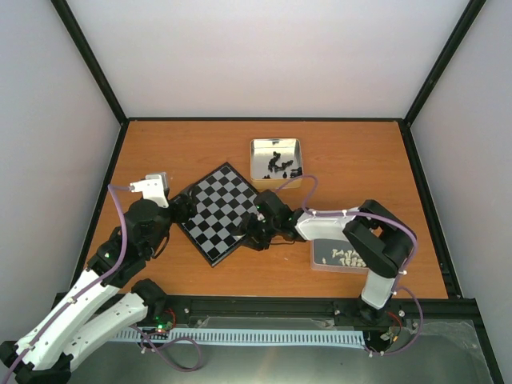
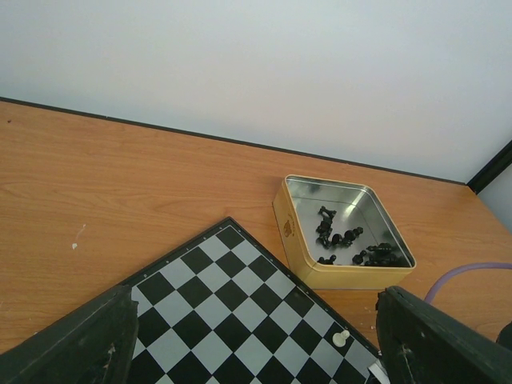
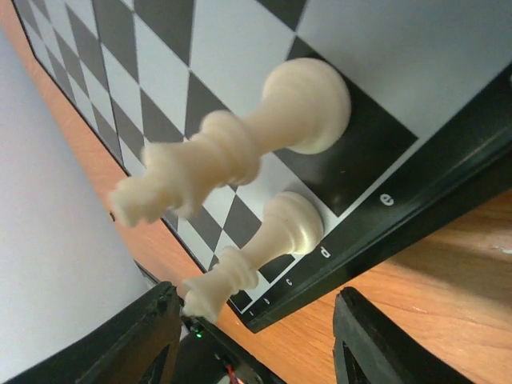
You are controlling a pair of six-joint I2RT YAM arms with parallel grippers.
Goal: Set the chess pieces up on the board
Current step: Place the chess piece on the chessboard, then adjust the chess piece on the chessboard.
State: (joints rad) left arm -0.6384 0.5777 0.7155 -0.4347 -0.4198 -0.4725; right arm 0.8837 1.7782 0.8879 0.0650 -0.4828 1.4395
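Note:
The board (image 1: 218, 210) lies turned diagonally between my arms. In the right wrist view two cream-white chess pieces stand on the board (image 3: 200, 48) in its edge row. One (image 3: 276, 120) is by the letter e and the other (image 3: 264, 244) is by d. My right gripper (image 3: 256, 344) is open and empty, just off the board's rim beside the d piece; from above it (image 1: 250, 232) sits at the board's right edge. My left gripper (image 2: 256, 352) is open and empty over the board's (image 2: 224, 304) left corner; one cream piece (image 2: 342, 338) shows near the far rim.
A shiny square tin (image 1: 276, 160) with several black chessmen stands behind the board and also shows in the left wrist view (image 2: 300, 240). A box (image 1: 340, 256) with several cream chessmen sits at the front right under my right arm. Black frame rails edge the wooden table.

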